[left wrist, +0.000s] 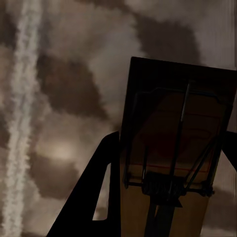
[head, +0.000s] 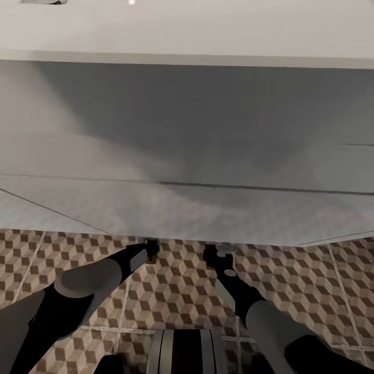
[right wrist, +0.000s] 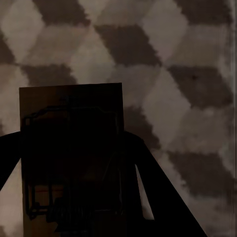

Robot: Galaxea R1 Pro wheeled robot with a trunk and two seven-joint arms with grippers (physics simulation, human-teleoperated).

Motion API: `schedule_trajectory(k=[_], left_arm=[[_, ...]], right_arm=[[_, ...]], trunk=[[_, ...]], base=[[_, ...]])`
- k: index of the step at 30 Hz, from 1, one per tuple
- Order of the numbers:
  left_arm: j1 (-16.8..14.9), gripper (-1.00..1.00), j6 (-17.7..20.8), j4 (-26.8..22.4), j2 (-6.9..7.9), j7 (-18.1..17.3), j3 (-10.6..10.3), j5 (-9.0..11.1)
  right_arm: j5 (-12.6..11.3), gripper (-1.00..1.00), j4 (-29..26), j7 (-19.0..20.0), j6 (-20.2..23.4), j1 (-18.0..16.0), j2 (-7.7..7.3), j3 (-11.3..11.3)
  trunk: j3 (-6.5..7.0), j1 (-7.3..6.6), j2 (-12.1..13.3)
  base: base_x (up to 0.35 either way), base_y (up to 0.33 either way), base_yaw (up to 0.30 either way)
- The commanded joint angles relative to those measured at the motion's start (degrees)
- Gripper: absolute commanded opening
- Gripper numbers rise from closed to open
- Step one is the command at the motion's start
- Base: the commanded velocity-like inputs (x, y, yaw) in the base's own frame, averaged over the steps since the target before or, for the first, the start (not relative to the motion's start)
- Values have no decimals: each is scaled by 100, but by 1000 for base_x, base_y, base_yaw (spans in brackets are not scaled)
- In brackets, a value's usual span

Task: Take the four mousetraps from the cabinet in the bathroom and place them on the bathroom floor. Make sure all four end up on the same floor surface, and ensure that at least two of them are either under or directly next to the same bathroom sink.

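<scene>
Both grippers, left gripper [left wrist: 163,217] and right gripper [right wrist: 74,217], each clasp a mousetrap [left wrist: 177,148] above cube-patterned floor [head: 176,291].

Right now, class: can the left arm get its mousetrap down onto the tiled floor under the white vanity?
Probably yes: the left end effector holds a mousetrap above bare bathroom floor at the vanity's edge.

A big white box shape [head: 187,130] fills the upper part of the head view, with a pale flat top and a grey front that is darkest in the middle. Thin dark lines run across its lower front. Below it lies the floor [head: 176,291], made of large square tiles with a brown, beige and grey cube pattern and thin pale lines between them.
</scene>
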Motion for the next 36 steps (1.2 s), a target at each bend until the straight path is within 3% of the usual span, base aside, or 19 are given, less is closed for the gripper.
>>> schedule_trajectory(k=[1,36], left_arm=[[-5,-100,11,-11,1,51,-38,13],[-5,-100,16,-10,1,53,-45,13]], right_arm=[[-80,-100,6,-23,-34,-5,-3,47],[-86,-100,5,-23,-36,-5,-12,46]], trunk=[[-4,-1,-1],[17,-3,0]], base=[[0,0,-49],[-45,0,-3]])
